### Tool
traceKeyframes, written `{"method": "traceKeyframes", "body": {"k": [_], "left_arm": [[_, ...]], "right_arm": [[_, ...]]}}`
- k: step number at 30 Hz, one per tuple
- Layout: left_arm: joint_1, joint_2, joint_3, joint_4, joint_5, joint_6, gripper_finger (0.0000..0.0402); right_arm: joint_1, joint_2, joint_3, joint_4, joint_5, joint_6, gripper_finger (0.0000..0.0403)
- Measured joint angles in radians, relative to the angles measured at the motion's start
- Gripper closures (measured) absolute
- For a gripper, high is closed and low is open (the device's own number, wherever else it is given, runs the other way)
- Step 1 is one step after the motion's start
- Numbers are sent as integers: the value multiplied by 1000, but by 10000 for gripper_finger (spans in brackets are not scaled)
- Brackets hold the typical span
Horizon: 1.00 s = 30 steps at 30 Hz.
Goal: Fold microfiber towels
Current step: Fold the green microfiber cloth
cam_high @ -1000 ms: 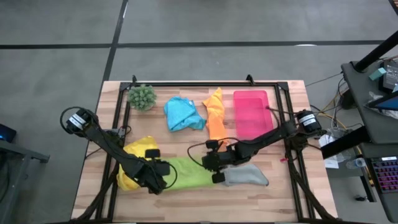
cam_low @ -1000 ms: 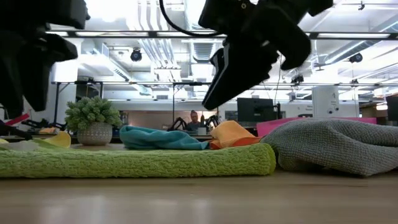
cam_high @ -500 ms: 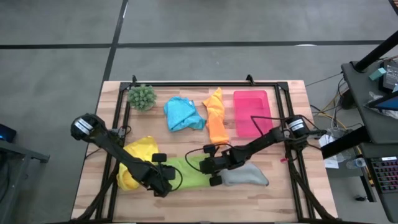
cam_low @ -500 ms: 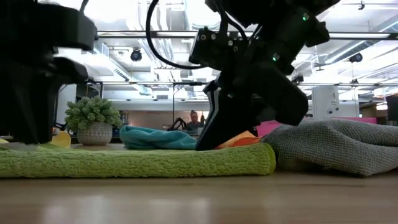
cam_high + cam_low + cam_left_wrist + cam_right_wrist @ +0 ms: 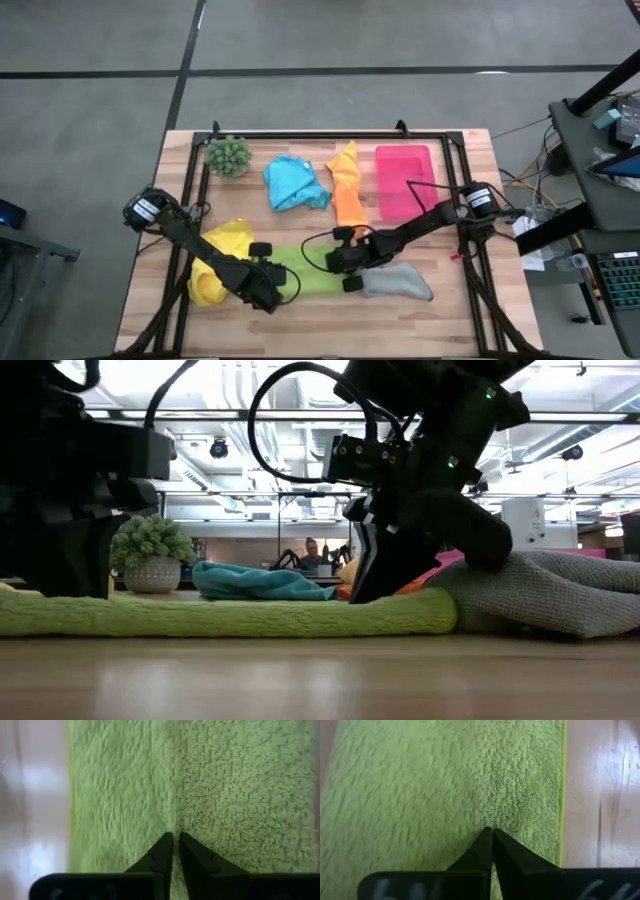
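The lime green towel (image 5: 312, 273) lies flat near the table's front, its underside on the wood. My left gripper (image 5: 173, 837) is down on its left part, fingers almost together. My right gripper (image 5: 490, 830) is shut on its right part, beside the grey towel (image 5: 402, 284). The yellow towel (image 5: 222, 248) lies crumpled at the green one's left end, partly under my left arm. Farther back lie the blue towel (image 5: 292, 184) and the orange towel (image 5: 347, 192). My left gripper pinches a small ridge of the lime green towel (image 5: 175, 822) between its fingertips, close to the towel's edge (image 5: 70, 820). The fingers come steeply from above. The towel stays flat on the table. My right gripper has its shut fingertips on the lime green towel's top (image 5: 487, 817), near the towel's edge (image 5: 563, 795), where a slight pucker gathers. The fingers slant down from the table's right. The towel lies flat on the table.
A pink tray (image 5: 403, 180) lies at the back right and a spiky green plant (image 5: 229, 155) stands at the back left. A black frame (image 5: 300, 135) runs around the tabletop. Bare wood shows along the near edge (image 5: 330, 325).
Both grippers have sunk onto the lime green towel. My left gripper has also gone toward the table's right edge along the towel. The towel's right end now lies flatter and a little farther right.
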Motion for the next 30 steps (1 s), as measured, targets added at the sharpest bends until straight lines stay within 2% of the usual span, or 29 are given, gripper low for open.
{"method": "traceKeyframes", "body": {"k": [6,12,19,25,30], "left_arm": [[-1,-103,-1,-38,8,0,382],[-2,-170,-1,-28,16,-2,382],[-14,-166,-1,25,75,-9,382],[-36,-143,-1,121,95,-34,382],[-44,-138,-2,127,94,-102,382]], "right_arm": [[0,-49,6,-39,-3,-7,394],[23,-93,-3,-139,-1,63,394],[101,-99,-27,-174,-13,151,394],[173,-99,-31,-322,-13,229,394],[217,-104,-35,-411,-1,287,394]]}}
